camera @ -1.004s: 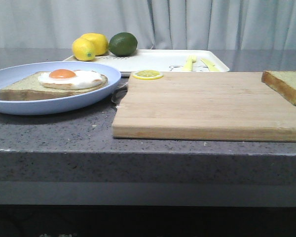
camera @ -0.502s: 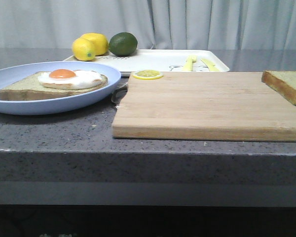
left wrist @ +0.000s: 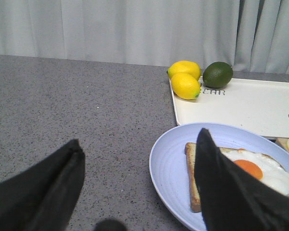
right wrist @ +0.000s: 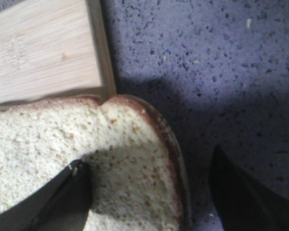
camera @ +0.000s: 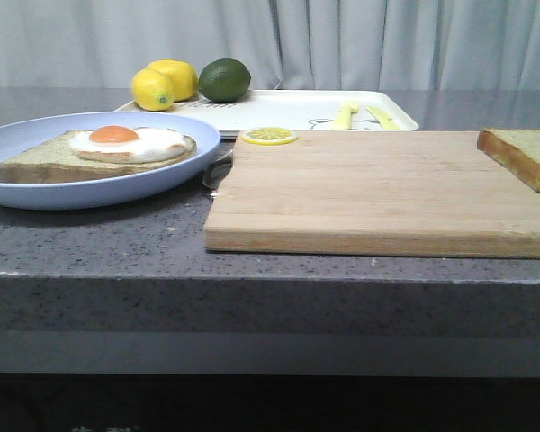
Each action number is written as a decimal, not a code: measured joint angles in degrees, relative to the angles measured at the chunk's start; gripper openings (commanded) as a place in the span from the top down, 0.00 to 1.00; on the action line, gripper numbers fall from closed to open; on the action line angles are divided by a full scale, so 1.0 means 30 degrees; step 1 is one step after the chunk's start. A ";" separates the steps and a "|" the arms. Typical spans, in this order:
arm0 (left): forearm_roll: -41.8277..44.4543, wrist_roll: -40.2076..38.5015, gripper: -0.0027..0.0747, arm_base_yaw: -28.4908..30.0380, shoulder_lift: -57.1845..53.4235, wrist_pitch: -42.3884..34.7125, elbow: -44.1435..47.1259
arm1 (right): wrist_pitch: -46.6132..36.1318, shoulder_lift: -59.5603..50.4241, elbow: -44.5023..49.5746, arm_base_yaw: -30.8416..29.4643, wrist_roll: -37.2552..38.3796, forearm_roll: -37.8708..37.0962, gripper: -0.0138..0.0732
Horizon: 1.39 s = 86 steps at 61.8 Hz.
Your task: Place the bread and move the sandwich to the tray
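Cutting board [camera: 378, 189]: pale wood, matt, fine straight grain. Bread [right wrist: 62, 159]: porous crumb, brown crust. Counter [camera: 90, 243] beneath board: speckled grey stone. Plate [left wrist: 171, 163]: smooth blue.

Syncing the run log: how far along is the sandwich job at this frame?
Done: nothing visibly. The bread lies on the cutting board; the sandwich on its blue plate is topless, off the tray.
In hand: the right gripper is open over the bread, one finger above the crumb, not gripping. The left gripper is open near the plate.
Left: grasp the bread, top the egg, move the sandwich to the tray.
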 measured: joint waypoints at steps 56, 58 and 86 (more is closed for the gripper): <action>0.0000 0.0000 0.36 0.0000 0.0000 -0.0039 0.0000 | 0.1432 -0.2877 -0.1162 0.3550 -0.0899 1.1126 0.91; 0.0000 0.0000 0.36 0.0000 0.0000 -0.0039 0.0000 | 0.1186 -0.2877 -0.1162 0.4357 -0.0899 1.1653 0.91; 0.0000 0.0000 0.36 0.0000 0.0000 -0.0039 0.0000 | -0.9704 0.0663 -0.1162 1.6993 -0.0899 1.7929 0.91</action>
